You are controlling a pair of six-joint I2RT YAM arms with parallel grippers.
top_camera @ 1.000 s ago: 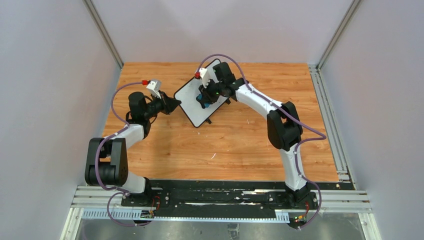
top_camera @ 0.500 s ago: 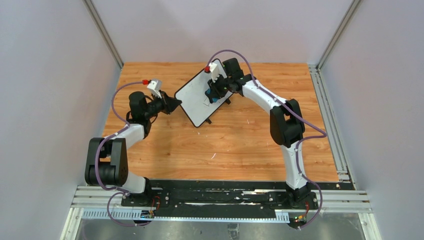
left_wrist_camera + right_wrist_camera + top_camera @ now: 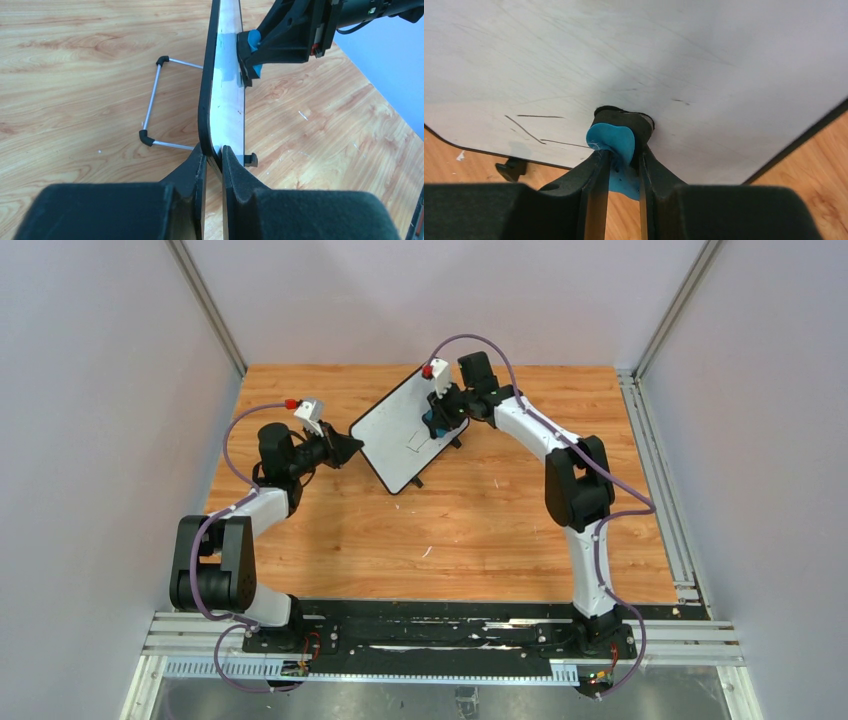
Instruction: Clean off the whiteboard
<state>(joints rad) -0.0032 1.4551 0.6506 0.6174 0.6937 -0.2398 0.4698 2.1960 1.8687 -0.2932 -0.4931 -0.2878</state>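
Observation:
The whiteboard [image 3: 395, 435] stands tilted on the wooden table, white with a thin black frame. My left gripper [image 3: 350, 448] is shut on its left edge; in the left wrist view [image 3: 212, 154] the jaws pinch the black rim of the whiteboard [image 3: 227, 95]. My right gripper [image 3: 437, 418] is shut on the blue eraser [image 3: 611, 142] and presses its dark pad against the whiteboard's face [image 3: 634, 60] near the far right edge. A few thin black lines [image 3: 531, 127] remain on the board, left of the eraser. The eraser also shows in the left wrist view [image 3: 254, 42].
The board's wire stand [image 3: 155, 105] with black tips rests on the table behind it, and a small black foot [image 3: 251, 159] sits at its lower corner. Grey walls and metal rails [image 3: 660, 470] border the wooden table [image 3: 470, 530].
My right gripper has slid the eraser up and to the right across the board, toward its far edge. Faint lines show where it passed. The left gripper has not moved.

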